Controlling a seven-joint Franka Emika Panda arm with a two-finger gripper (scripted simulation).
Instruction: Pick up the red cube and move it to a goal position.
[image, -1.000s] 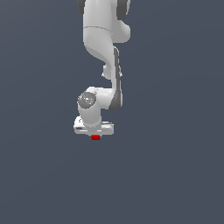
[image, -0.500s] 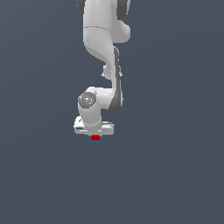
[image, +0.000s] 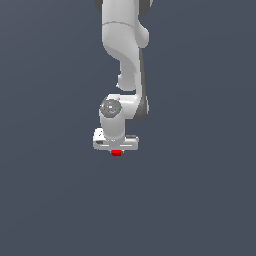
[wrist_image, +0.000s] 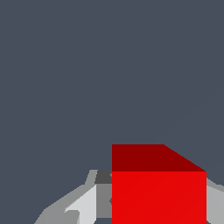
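Observation:
The red cube (image: 116, 153) shows as a tiny red block directly under the white gripper (image: 116, 150), which points straight down from the arm. In the wrist view the red cube (wrist_image: 158, 192) fills the space between the two grey fingers (wrist_image: 83, 203), which press against its two sides. The gripper is shut on the cube. The fingers themselves are hidden behind the hand in the exterior view. No goal marker shows in either view.
A plain dark grey surface (image: 200, 200) fills the background of both views. The white arm (image: 125, 50) comes down from the top middle of the exterior view. No other objects show.
The gripper, with the red cube in it, has shifted a little toward the exterior view's right and slightly upward in the last half second. Before that it held still.

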